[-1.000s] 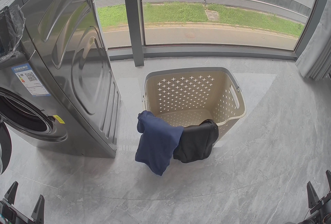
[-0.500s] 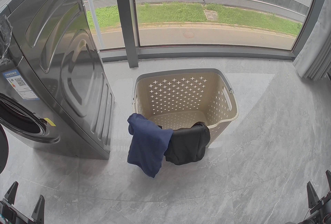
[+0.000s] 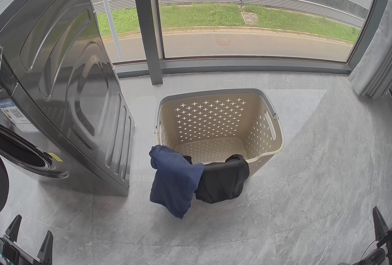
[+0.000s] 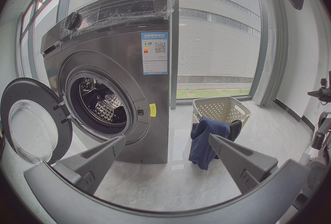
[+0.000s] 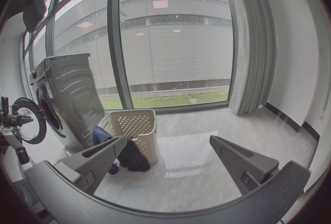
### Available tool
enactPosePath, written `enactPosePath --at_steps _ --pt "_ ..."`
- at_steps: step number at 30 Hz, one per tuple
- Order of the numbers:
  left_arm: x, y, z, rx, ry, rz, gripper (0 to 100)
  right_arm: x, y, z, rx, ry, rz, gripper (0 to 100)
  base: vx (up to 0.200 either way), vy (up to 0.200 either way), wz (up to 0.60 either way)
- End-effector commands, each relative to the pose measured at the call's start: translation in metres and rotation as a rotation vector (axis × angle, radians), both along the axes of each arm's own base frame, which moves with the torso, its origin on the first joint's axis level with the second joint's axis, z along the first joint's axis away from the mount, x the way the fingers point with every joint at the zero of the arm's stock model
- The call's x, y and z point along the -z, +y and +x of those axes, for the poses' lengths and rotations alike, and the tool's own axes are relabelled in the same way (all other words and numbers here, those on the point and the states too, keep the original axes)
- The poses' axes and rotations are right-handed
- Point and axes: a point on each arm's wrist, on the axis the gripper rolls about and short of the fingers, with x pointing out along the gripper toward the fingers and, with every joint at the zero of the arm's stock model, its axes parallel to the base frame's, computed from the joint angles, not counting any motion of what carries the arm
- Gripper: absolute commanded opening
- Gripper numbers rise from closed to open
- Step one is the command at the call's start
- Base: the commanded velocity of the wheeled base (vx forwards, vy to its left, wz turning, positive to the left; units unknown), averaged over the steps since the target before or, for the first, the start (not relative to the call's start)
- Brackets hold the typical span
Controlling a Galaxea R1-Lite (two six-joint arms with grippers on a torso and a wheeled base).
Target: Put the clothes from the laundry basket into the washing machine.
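basket [image 3: 212, 119] plastic, star holes | navy cloth [image 3: 175, 180], blk cloth [image 3: 222, 183] over rim | L pincer [image 4: 166, 141], R pincer [image 5: 168, 142] spread

The washing machine [image 4: 113, 48] has a blue-edged label [image 4: 154, 52] at the upper corner of its front, with a QR code and coloured bars; the print is too small to read. The small yellow sticker [image 4: 152, 110] beside the door opening is also unreadable.
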Motion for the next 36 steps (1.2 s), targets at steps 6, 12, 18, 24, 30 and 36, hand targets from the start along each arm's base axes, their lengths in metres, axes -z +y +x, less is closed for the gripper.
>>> enactPosePath --at_steps 6,12,18,24,30,36 --pt "0.005 0.000 0.001 -0.001 0.007 -0.003 100 -0.025 0.007 0.091 -0.226 0.455 0.024 100 0.000 0.000 0.00" --pt "0.004 0.000 0.001 -0.001 0.006 -0.006 100 -0.021 0.023 0.125 -0.317 0.544 0.084 100 0.000 0.000 0.00" --pt "0.005 0.000 0.001 -0.001 0.007 -0.004 100 -0.014 0.048 0.146 -0.335 0.655 0.107 100 0.000 0.000 0.00" --pt "0.005 0.000 0.001 -0.003 0.007 -0.009 100 -0.005 0.076 0.174 -0.281 0.674 0.124 100 0.000 0.000 0.00" --pt "0.005 0.000 0.001 -0.003 0.007 -0.010 100 0.008 0.093 0.197 -0.242 0.743 0.099 100 0.000 0.000 0.00" --pt "0.005 0.000 0.001 -0.003 0.007 -0.012 100 0.015 0.113 0.213 -0.271 0.749 0.097 100 0.000 0.000 0.00"
